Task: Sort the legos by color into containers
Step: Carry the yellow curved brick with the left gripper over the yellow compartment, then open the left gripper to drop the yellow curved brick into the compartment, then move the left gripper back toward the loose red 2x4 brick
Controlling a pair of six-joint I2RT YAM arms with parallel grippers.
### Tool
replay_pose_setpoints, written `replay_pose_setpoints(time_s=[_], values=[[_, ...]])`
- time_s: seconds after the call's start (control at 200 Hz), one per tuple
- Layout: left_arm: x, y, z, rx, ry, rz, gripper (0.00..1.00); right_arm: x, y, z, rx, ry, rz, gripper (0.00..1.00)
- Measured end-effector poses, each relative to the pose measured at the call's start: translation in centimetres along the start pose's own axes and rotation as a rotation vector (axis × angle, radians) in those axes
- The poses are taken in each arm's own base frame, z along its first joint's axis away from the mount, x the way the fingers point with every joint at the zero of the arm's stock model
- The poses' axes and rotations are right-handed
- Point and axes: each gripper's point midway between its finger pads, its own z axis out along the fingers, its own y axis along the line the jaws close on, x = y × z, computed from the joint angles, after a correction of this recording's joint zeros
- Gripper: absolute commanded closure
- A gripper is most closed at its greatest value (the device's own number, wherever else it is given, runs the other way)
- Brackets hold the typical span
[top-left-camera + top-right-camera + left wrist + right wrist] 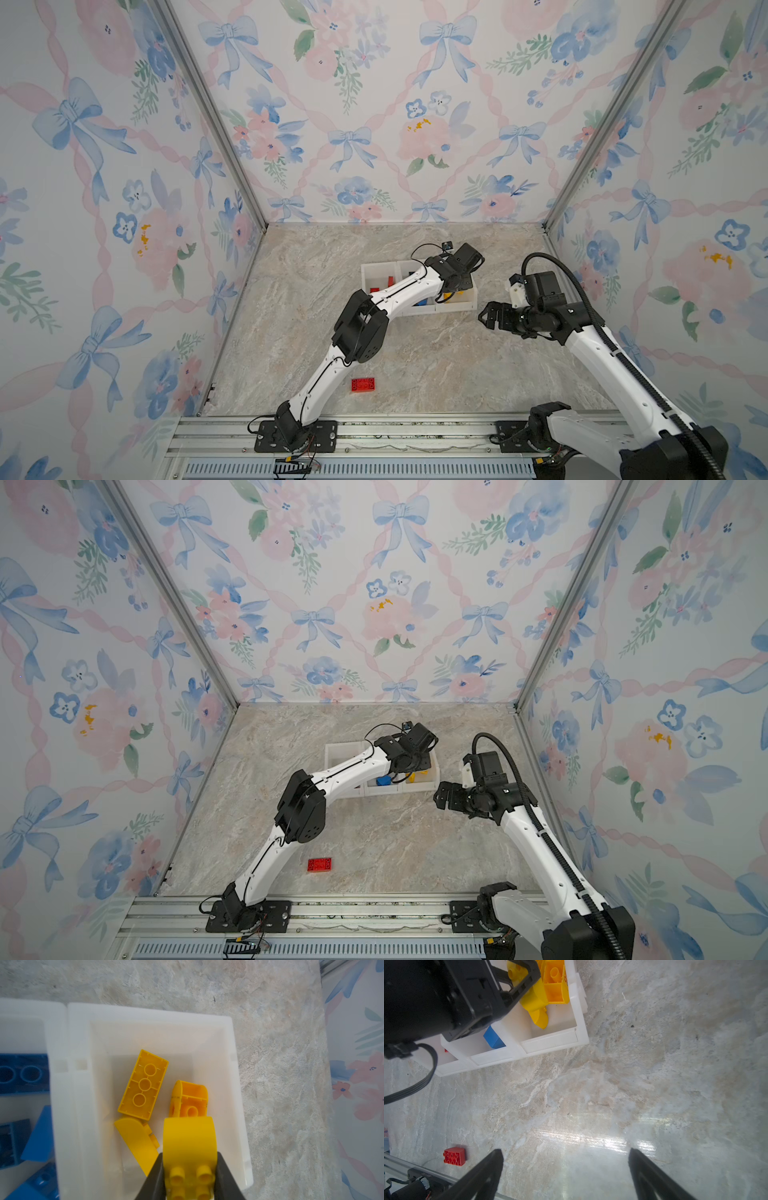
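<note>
While my left gripper point(189, 1169) clamped the curved yellow plastic brick point(189, 1138) over the white plastic bin point(149, 1013) holding yellow bricks point(143, 1084), lowering before release seemed wisest; my right gripper point(564, 1153) gaped empty.

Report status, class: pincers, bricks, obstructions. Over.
Left pincer shut on yellow brick, over bin holding yellows. Right pincer open, empty. Red brick loose on table, unobstructed.
</note>
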Motion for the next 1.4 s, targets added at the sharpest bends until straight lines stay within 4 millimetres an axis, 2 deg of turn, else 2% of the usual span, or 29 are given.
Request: replay_pose_setpoints(time_s=[0.05,0.2,0.355,0.755,0.855,1.105,1.225,1.4], values=[[-0.3,0.3,0.4,-0.005,-0.003,-0.003,0.75,0.0,0.0,0.0,0.000,0.000,0.000,0.03],[-1.6,0.8,0.4,-0.005,-0.018,-0.005,0.47,-0.1,-0.1,0.0,0.002,-0.001,0.004,0.03],[-2.5,0.5,0.0,0.008,-0.035,-0.008,0.37,-0.1,-0.1,0.0,0.003,-0.001,0.005,0.03],[-2.4,0.6,-0.5,0.006,-0.033,-0.001,0.34,0.0,-0.2,0.2,0.002,0.009,0.007,0.03],[-2.2,0.9,-1.8,0.002,-0.029,0.004,0.33,0.0,-0.2,0.2,0.002,0.009,0.007,0.03],[-1.2,1.9,-6.5,-0.005,-0.029,0.020,0.29,0.0,-0.2,0.2,0.002,0.009,0.007,0.03],[-0.1,3.1,-8.0,-0.026,-0.021,0.026,0.28,0.0,-0.1,0.2,0.000,0.010,0.007,0.03],[1.6,5.8,-9.2,-0.076,-0.005,0.020,0.27,0.1,0.0,0.2,-0.009,0.013,0.007,0.03]])
